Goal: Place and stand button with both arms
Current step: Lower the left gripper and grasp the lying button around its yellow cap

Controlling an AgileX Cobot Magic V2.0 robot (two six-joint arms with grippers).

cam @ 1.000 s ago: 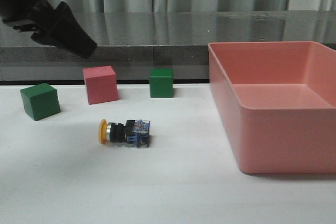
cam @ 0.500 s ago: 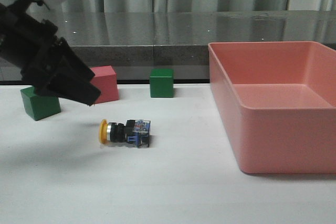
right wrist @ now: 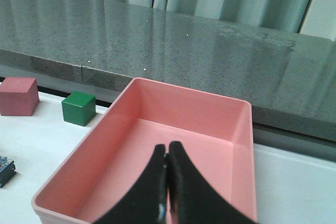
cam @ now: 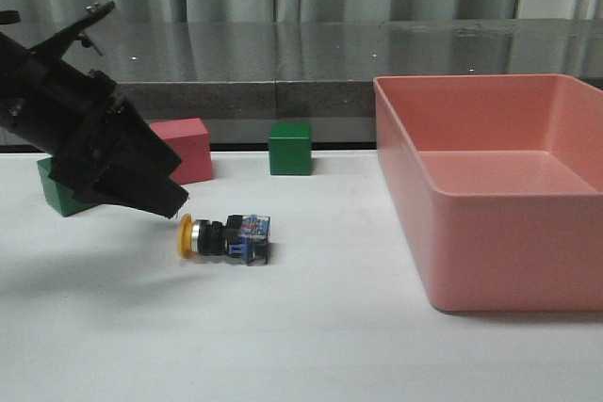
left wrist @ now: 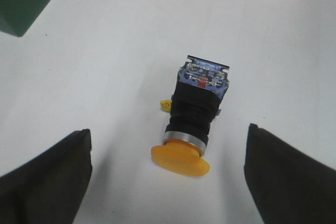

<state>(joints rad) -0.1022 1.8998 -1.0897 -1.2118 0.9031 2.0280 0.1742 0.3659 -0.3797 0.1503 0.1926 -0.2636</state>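
The button [cam: 224,236] lies on its side on the white table, its yellow cap toward the left and its blue-clear base toward the right. It also shows in the left wrist view [left wrist: 192,118], cap nearest the fingers. My left gripper [cam: 170,202] hangs just left of and above the cap; in the left wrist view [left wrist: 167,174] it is open, the fingers wide apart on either side of the cap, not touching it. My right gripper [right wrist: 168,153] is shut and empty facing the pink bin [right wrist: 126,145]; it is out of the front view.
A pink cube [cam: 188,147] and a green cube [cam: 289,148] stand behind the button. Another green cube [cam: 49,185] is partly hidden behind the left arm. The large pink bin [cam: 400,152] fills the right side. A grey stone ledge runs along the back.
My left gripper has come down from the upper left toward the table and now sits close to the button's cap. The button has not moved.
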